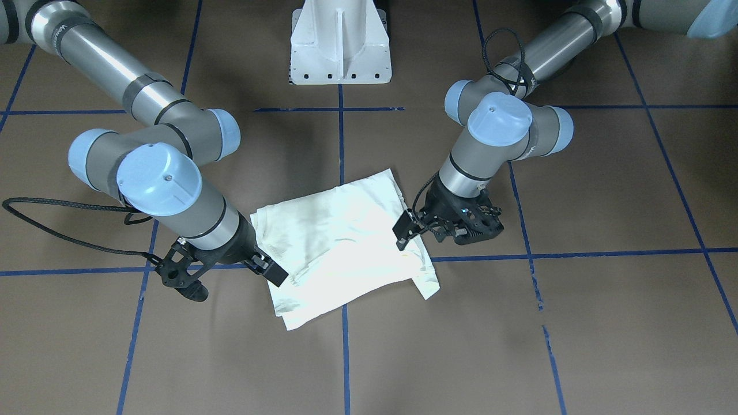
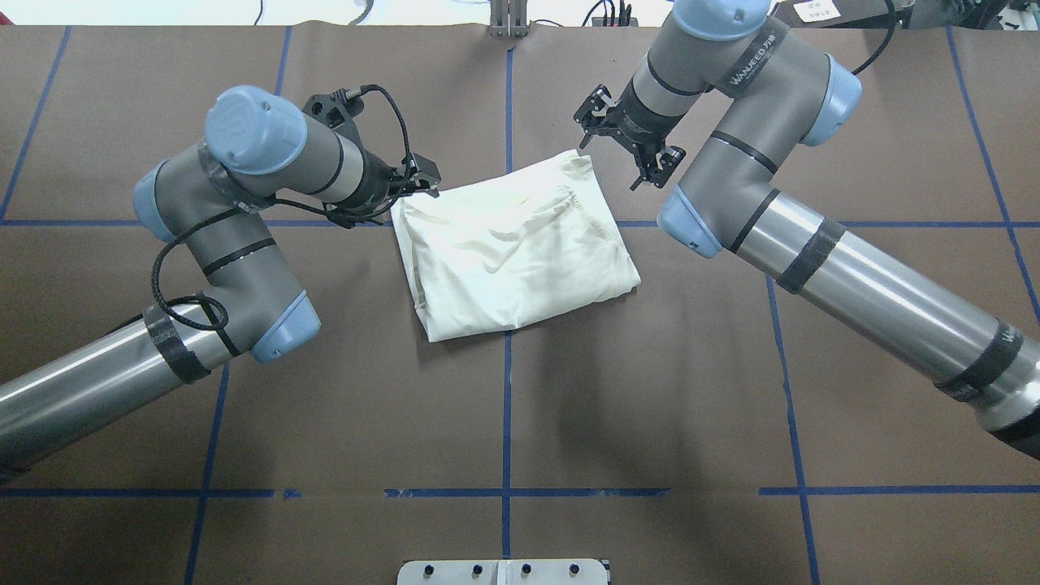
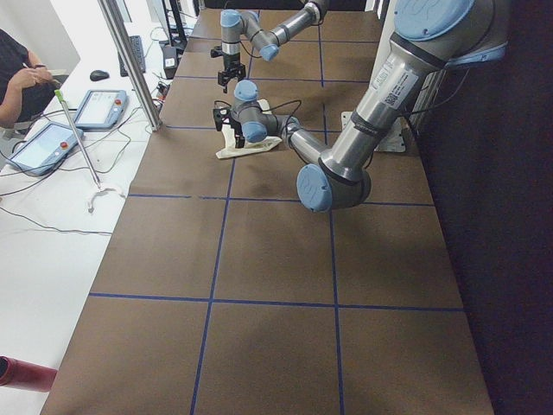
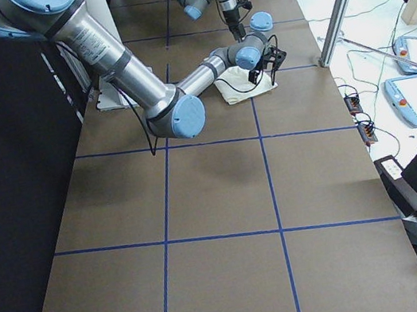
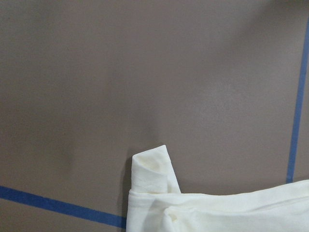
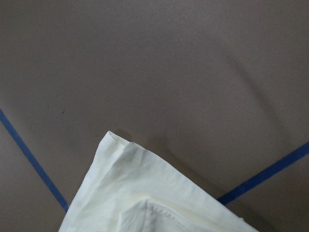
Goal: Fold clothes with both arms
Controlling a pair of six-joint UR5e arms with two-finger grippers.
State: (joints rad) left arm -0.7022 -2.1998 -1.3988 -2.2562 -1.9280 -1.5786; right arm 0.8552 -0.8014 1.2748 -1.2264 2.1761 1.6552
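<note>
Here, the shirt is laid folded, plain side up, on the desk. Left fingers and right fingers are poised by its far corners; both are spread wide open.

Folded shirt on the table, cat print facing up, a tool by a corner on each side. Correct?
No: the overhead exterior view shows plain cream facing up on the shirt, no cat print. It is folded on the table, with the left tool and right tool by its corners.

Overhead and front cameras look down from opposite table sides, sharing the T-shirt.
</note>
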